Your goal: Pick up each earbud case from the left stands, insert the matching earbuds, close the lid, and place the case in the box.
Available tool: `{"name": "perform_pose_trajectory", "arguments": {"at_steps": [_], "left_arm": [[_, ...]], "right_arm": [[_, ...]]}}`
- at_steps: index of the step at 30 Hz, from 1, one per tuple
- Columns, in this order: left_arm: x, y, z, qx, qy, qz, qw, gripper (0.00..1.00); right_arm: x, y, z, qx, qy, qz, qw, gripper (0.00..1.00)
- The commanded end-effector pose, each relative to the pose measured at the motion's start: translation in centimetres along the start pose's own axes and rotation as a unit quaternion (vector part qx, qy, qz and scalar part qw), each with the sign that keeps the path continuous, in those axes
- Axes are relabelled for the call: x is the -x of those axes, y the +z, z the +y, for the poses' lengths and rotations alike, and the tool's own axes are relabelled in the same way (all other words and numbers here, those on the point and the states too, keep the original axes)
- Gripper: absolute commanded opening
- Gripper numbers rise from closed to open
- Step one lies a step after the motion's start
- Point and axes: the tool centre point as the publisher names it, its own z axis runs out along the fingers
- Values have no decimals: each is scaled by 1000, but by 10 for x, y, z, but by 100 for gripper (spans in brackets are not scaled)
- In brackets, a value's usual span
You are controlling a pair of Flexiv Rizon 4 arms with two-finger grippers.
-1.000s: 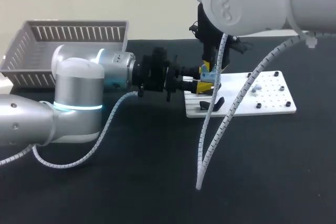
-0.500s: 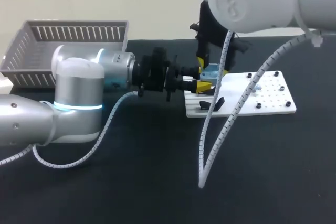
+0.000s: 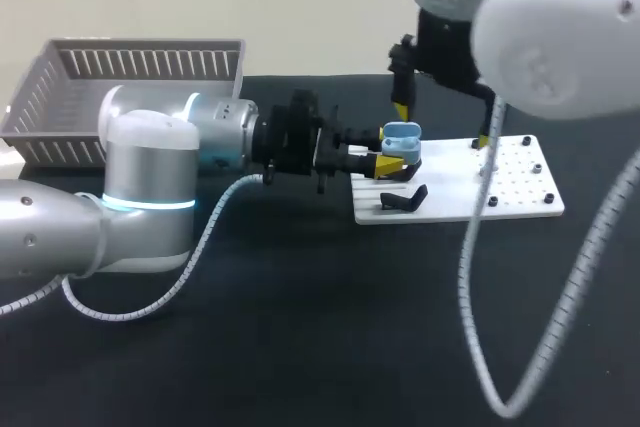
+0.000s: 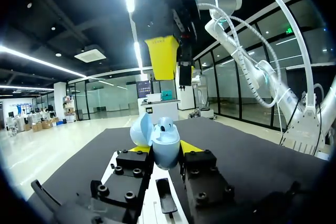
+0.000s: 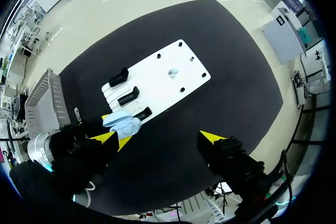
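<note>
presently on the black table (image 3: 300, 347), item by item.

left pincer (image 4: 166, 151): reaches in level from the left side, its two yellow-tipped fingers clamped on the earbud case (image 4: 160, 141) from two sides.

earbud case: light blue, held between the left pincer's fingers with its lid hinged open and standing up beside the body. in the head view it sits just over the near end of the white board (image 3: 520, 192). whether earbuds lie inside cannot be told.

right pincer (image 5: 160, 139): hangs high above the table, pointing down, fingers spread wide apart with nothing between them. the case and the left pincer lie well below it, near its one finger.

white board: flat, dotted with small holes and dark screws, under and ahead of the right pincer. it lies beyond the left pincer's tips.

black stands (image 5: 129, 97): three in a row along the board's end nearest the left pincer. the one closest to the case is just beside it.

small pale piece (image 5: 172, 72): lies on the bare middle of the board, well apart from both pincers. it is too small to tell more.

grey slatted box (image 3: 130, 67): at the table's far left, behind the left arm, well apart from both pincers.
</note>
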Motion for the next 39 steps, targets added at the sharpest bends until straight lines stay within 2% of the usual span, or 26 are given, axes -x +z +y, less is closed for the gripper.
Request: {"name": "perform_pose_trajectory", "arguments": {"at_steps": [1,6,12,17,18,19,20,23,25,32,39], "left_arm": [[0,0,-2,3,2,0,1000,0],[0,0,-2,3,2,0,1000,0],[0,0,-2,3,2,0,1000,0],[0,0,-2,3,2,0,1000,0],[0,0,-2,3,2,0,1000,0],[0,0,-2,3,2,0,1000,0],[0,0,-2,3,2,0,1000,0],[0,0,-2,3,2,0,1000,0],[0,0,-2,3,2,0,1000,0],[0,0,-2,3,2,0,1000,0],[0,0,-2,3,2,0,1000,0]], "right_arm": [[5,5,-37,103,8,-20,994,100],[18,15,-45,111,11,-12,994,100],[39,30,-47,114,1,-11,993,95],[56,45,-50,109,-10,-28,994,82],[59,48,-51,108,-12,-31,994,72],[63,51,-51,110,-13,-30,993,69],[67,55,-52,109,-16,-31,993,69],[77,71,-52,101,-30,-25,994,83],[82,81,-50,98,-43,-24,994,79],[95,111,-39,93,-81,-17,992,83],[102,128,-38,108,-92,-3,990,71]]}}
